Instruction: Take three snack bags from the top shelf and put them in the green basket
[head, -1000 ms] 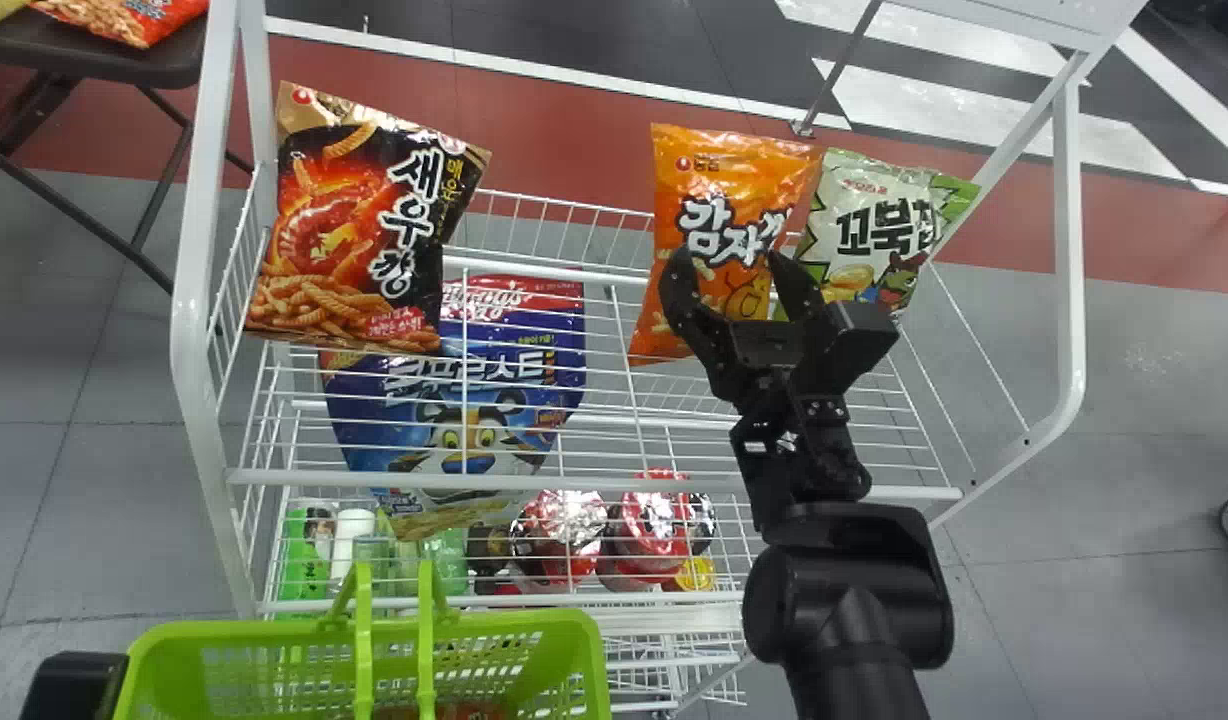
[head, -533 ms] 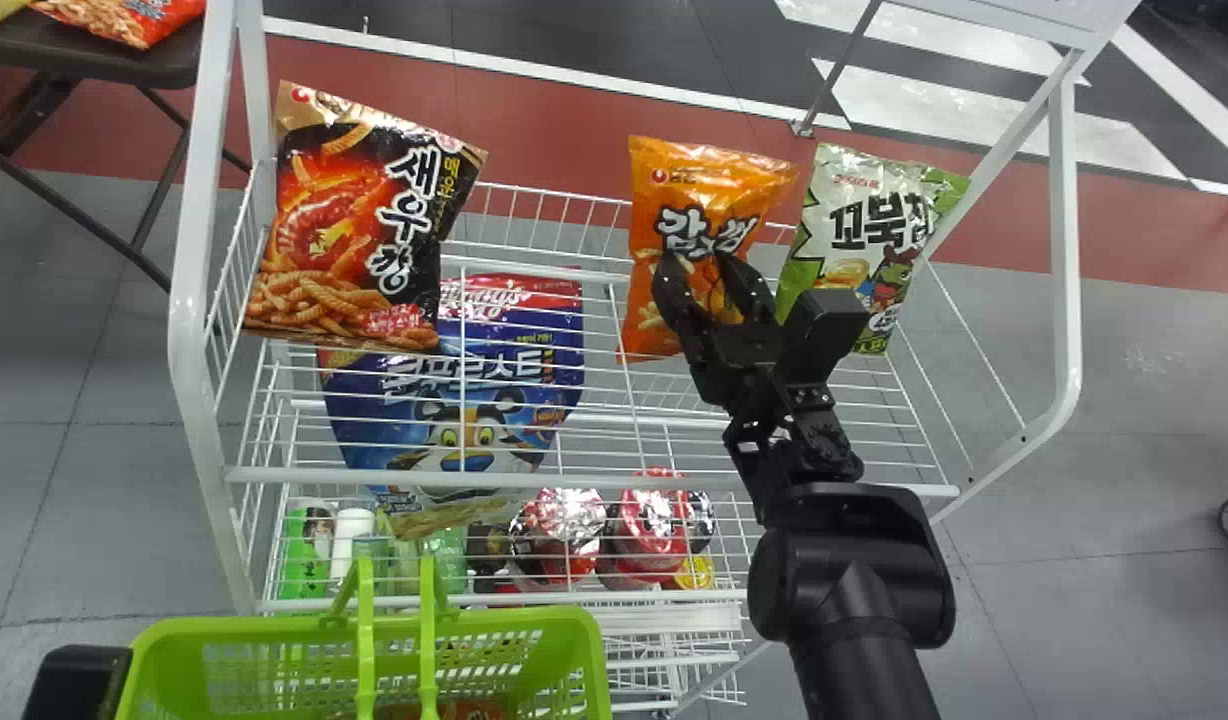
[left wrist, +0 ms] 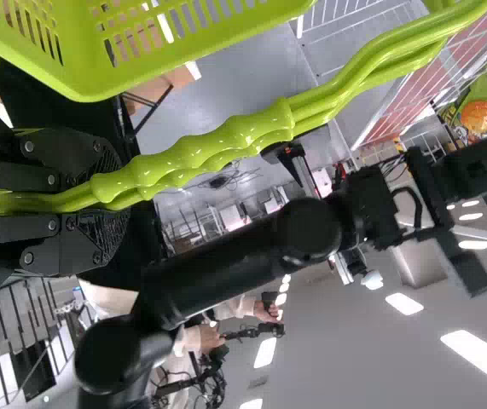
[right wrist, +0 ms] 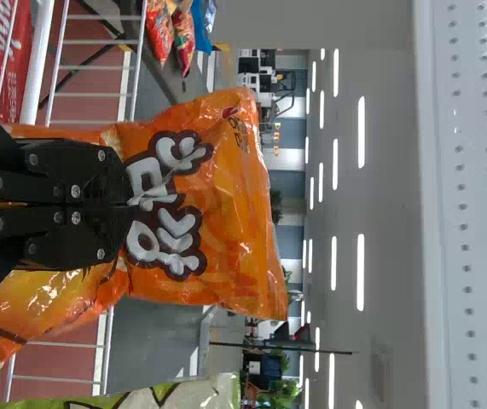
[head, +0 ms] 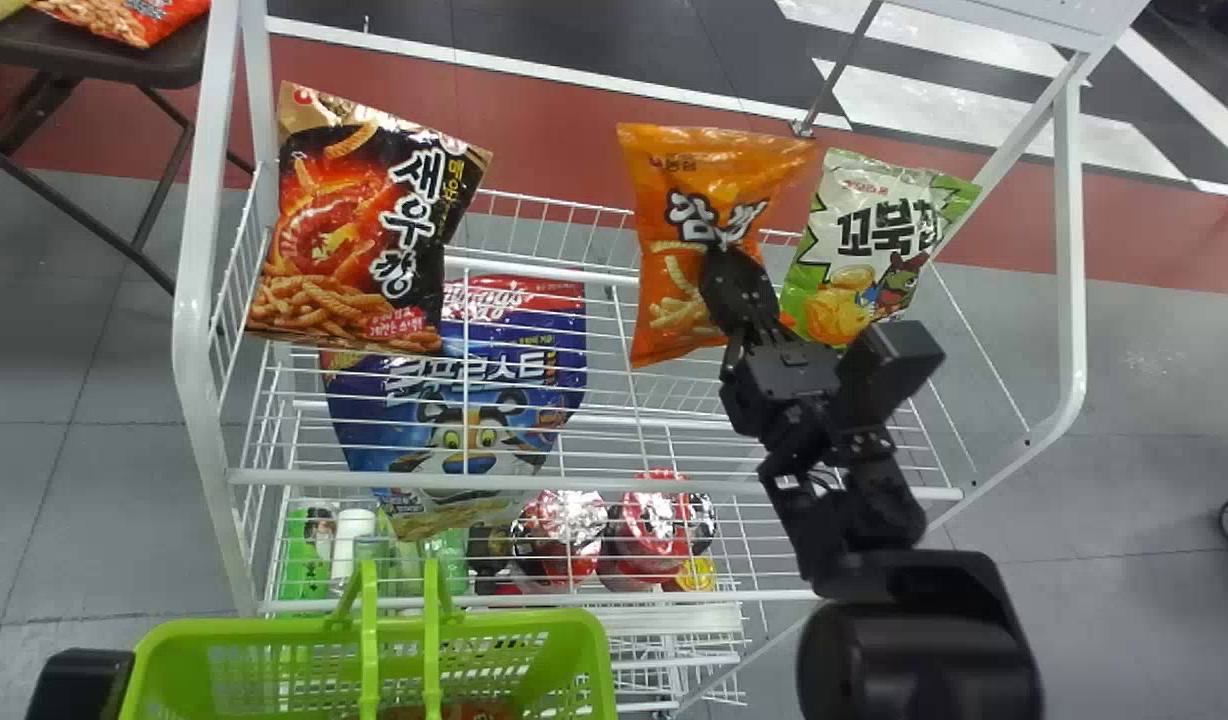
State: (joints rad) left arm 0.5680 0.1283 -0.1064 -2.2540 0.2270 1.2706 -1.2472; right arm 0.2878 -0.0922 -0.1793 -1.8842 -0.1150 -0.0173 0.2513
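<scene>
Well, at the near left, the lime-green plastic basket with slotted walls point(head: 519, 622) is sitting in front of the rack, and something orange-red is lying inside it. The black 2-fingered left gripper point(left wrist: 111, 200) is clamping the basket's lime-green, ridged plastic handles point(left wrist: 264, 132), its fingers closing around them.

Just beyond, on the lower part of the white wire rack, a green bottle point(head: 302, 560) is standing at the left, and 2 round red-and-silver containers point(head: 559, 530) are sitting toward the middle. A blue-and-red cereal pouch point(head: 464, 400) is lying behind the wires, left of centre.

Farther in, the black 2-fingered right gripper point(head: 724, 256) is pinching the front of a glossy orange snack bag point(head: 674, 300), its fingers pressing together on the creased film. That bag is standing right of centre at the white wire top shelf point(head: 674, 484). A black-and-red snack bag point(head: 344, 230) is standing at the left end; a green-and-white snack bag point(head: 864, 240) is leaning at the right, just beside the orange one.

At the far left, a dark folding table point(head: 164, 65) is holding an orange-red bag point(head: 139, 18).
</scene>
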